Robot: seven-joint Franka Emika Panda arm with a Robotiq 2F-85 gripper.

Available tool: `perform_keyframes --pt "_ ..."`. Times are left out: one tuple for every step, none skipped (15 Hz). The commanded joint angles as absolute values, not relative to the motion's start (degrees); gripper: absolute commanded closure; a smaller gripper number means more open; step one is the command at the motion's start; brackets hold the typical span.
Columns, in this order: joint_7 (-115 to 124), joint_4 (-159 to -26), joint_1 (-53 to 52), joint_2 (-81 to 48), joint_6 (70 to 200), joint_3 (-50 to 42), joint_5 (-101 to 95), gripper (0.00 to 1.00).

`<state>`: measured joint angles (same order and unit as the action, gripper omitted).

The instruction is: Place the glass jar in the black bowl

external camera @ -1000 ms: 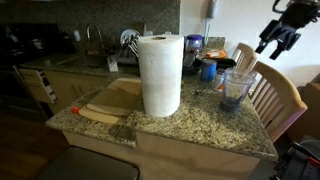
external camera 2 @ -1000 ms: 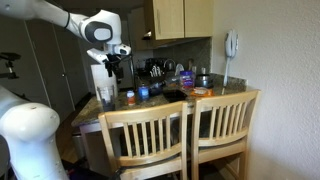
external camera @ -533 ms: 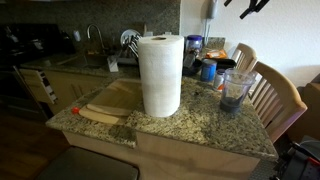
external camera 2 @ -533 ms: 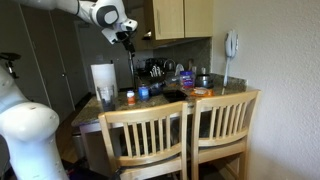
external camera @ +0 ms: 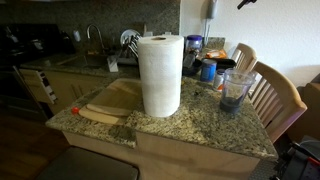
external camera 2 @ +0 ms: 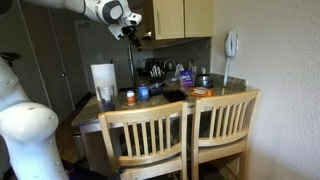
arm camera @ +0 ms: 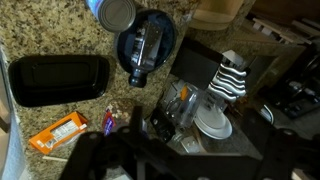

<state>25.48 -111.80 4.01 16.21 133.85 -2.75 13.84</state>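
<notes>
My gripper (external camera 2: 130, 28) hangs high above the counter, open and empty. Only its tip shows at the top edge of an exterior view (external camera: 245, 3). In the wrist view its dark blurred fingers (arm camera: 185, 150) frame the bottom of the picture. A small bottle with a white lid (external camera 2: 129, 97) stands on the counter between a clear tumbler (external camera 2: 105, 97) and a blue container (external camera 2: 144, 92). The tumbler also shows in an exterior view (external camera: 235, 88). I can make out a small round black bowl in the wrist view.
A tall paper towel roll (external camera: 160, 75) stands mid-counter. A black rectangular tray (arm camera: 58, 80), an orange packet (arm camera: 62, 132) and the blue container (arm camera: 147, 45) lie below the wrist. A dish rack with plates (arm camera: 205, 120) is beside them. Two wooden chairs (external camera 2: 185, 135) line the counter.
The arm has lifted up and away from the counter. The gripper has gone from beside the tumbler's height to the top edge of the exterior views.
</notes>
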Motion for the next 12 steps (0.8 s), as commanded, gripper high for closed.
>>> perform_keyframes --pt "35.43 -110.53 6.47 8.73 139.99 1.75 6.18 0.0" --pt "39.82 -109.91 7.04 6.09 143.4 2.67 2.74 0.0" --pt "44.94 -109.54 7.35 3.61 147.34 3.19 -1.22 0.0" --pt "50.18 -108.84 7.33 0.43 151.45 3.13 -5.35 0.0" --pt "55.78 -107.42 6.9 -3.44 154.89 2.37 -9.69 0.0" --pt "60.98 -105.96 6.85 -6.48 156.57 2.44 -13.61 0.0" --pt "54.67 -110.47 5.61 -0.38 153.86 1.9 -8.99 0.0" --pt "56.57 -109.86 5.64 -2.86 155.39 1.89 -10.31 0.0" --pt "56.29 -109.69 5.62 -3.62 155.5 1.89 -10.12 0.0" --pt "56.23 -109.68 5.56 -3.3 155.42 1.89 -10.1 0.0" --pt "56.22 -109.67 5.51 -2.53 155.25 1.89 -10.09 0.0" --pt "56.2 -109.67 5.51 -1.76 155.05 1.88 -10.07 0.0"
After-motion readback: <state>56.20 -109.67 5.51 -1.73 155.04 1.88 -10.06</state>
